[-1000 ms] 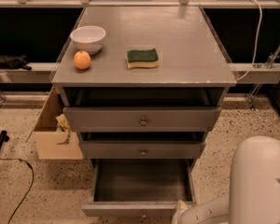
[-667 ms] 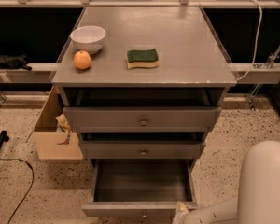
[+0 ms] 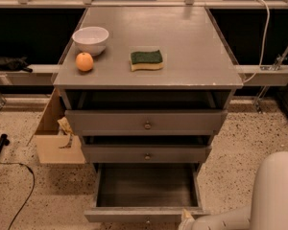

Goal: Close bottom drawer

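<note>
The bottom drawer (image 3: 146,214) is pulled far out of the grey cabinet (image 3: 149,37). Its deep grey box is open to view and empty. Its small round knob (image 3: 148,222) shows at the frame's lower edge. My gripper (image 3: 186,220) is at the bottom of the view, at the right end of that drawer's front panel, on the end of my white arm (image 3: 225,220). Most of it is cut off by the frame edge. The two drawers above, each with a round knob, stand slightly pulled out.
A white bowl (image 3: 90,40), an orange (image 3: 84,61) and a green-and-yellow sponge (image 3: 146,60) lie on the cabinet top. An open cardboard box (image 3: 55,138) stands on the speckled floor at the left. A black cable (image 3: 19,195) runs over the floor.
My arm's white body has shifted slightly right and down in view. The bottom drawer has not visibly moved.
</note>
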`<state>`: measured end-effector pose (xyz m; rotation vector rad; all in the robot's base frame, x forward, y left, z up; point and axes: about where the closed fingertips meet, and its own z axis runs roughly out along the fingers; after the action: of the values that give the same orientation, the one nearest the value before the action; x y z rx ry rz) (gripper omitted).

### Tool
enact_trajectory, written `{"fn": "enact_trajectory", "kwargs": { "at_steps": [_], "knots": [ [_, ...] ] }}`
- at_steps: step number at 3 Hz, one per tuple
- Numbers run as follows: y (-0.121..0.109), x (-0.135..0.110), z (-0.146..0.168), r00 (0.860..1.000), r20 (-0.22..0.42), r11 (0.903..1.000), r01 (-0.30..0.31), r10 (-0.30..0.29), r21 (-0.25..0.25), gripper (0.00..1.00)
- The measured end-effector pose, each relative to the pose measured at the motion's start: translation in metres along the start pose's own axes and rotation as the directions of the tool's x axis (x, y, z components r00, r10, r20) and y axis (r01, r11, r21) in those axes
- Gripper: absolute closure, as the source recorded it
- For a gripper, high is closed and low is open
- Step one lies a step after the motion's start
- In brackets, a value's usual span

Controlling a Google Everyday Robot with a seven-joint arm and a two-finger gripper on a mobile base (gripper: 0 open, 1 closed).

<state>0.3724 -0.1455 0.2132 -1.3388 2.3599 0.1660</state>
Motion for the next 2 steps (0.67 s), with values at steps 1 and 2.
{"fn": "enact_trajectory", "kwargs": {
  "at_steps": [1, 2],
  "knots": [
    [-0.0091, 0.0064, 0.0111, 0.999, -0.038, 1.0, -0.006, 0.006, 0.003, 0.0],
    [-0.0091, 0.0064, 0.0111, 0.999, -0.038, 1.0, -0.006, 0.006, 0.003, 0.0]
  ]
}}
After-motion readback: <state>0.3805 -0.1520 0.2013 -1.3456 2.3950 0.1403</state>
